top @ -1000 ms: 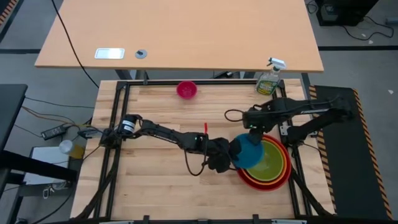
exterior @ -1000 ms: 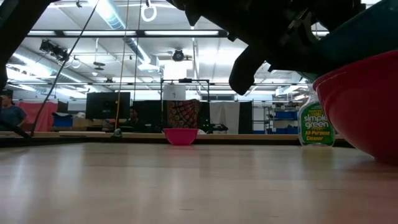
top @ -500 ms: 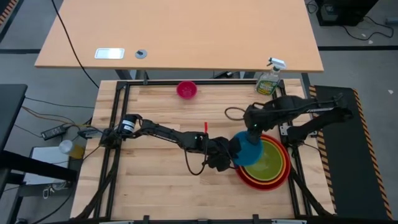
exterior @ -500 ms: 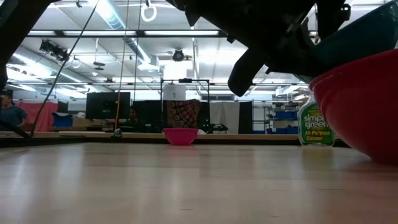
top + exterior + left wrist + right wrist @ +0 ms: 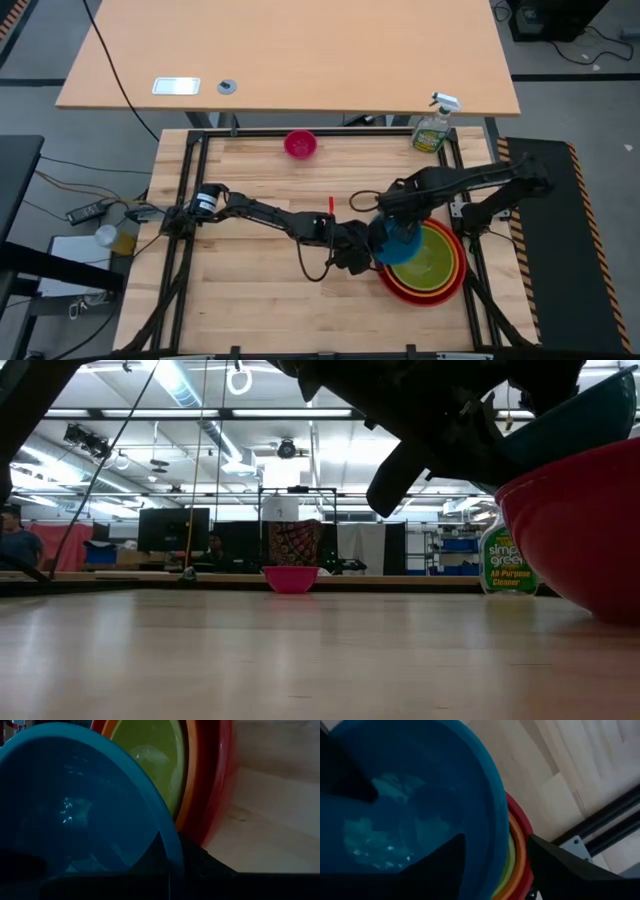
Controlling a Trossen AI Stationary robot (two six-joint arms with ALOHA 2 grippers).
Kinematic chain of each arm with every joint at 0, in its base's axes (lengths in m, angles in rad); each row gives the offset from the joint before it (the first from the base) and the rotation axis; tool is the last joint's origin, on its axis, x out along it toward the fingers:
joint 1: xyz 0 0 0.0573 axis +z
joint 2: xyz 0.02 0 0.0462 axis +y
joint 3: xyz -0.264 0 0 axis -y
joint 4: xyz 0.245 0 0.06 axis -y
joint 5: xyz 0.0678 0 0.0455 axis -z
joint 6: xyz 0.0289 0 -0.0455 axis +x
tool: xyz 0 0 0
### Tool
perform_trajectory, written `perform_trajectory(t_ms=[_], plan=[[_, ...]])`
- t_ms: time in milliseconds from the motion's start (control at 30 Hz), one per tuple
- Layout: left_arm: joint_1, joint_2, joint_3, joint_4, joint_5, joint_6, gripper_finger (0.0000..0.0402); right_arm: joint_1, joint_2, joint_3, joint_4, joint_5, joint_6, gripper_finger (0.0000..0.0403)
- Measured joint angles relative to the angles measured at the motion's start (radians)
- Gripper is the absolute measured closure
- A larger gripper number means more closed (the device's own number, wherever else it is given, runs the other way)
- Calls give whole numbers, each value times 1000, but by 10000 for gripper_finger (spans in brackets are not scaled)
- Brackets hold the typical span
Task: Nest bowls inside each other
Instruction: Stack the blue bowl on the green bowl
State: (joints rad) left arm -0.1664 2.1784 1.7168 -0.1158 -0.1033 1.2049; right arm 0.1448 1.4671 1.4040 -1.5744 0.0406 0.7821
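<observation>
The blue bowl hangs tilted over the left side of a nested stack: red bowl, orange bowl, lime green bowl. My left gripper is shut on its left rim. My right gripper points down over the bowl's far rim, open. In the right wrist view one finger stands inside the blue bowl and the other outside, clear of the wall. The pink bowl sits upright on the table at the far side. My left gripper pinches the blue bowl's rim, with one finger inside the bowl and the other outside. It reaches in from the table's left, slanting downward. The bowl is tilted, with its right part over the stack; whether it touches the stack I cannot tell.
A green spray bottle stands at the far right corner, behind the stack. A black metal frame borders the table. Bare wood lies to the left and near side of the stack.
My right gripper has barely moved, staying above the blue bowl's far rim, still pointing down. The left gripper and the blue bowl have stayed about where they were.
</observation>
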Motion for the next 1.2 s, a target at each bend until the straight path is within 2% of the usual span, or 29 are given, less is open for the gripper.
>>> perform_trajectory(t_ms=[133,300,467,733,900,1033,1200], plan=[[-1,0,0,11,-28,1,388,0,-23,0,4,0,33,229],[-1,0,0,24,-36,15,385,0,-52,0,6,-6,46,307],[-20,0,1,51,-82,17,350,-2,-53,0,15,-10,45,382],[-65,0,0,54,-188,0,249,1,-54,0,-1,-38,34,362],[-97,-2,0,52,-292,-16,197,2,-54,0,0,-42,34,377],[-115,-14,0,31,-348,-25,189,5,-56,0,2,-42,33,376],[-119,-49,-1,-4,-394,-100,210,19,-69,0,2,-36,34,359]])
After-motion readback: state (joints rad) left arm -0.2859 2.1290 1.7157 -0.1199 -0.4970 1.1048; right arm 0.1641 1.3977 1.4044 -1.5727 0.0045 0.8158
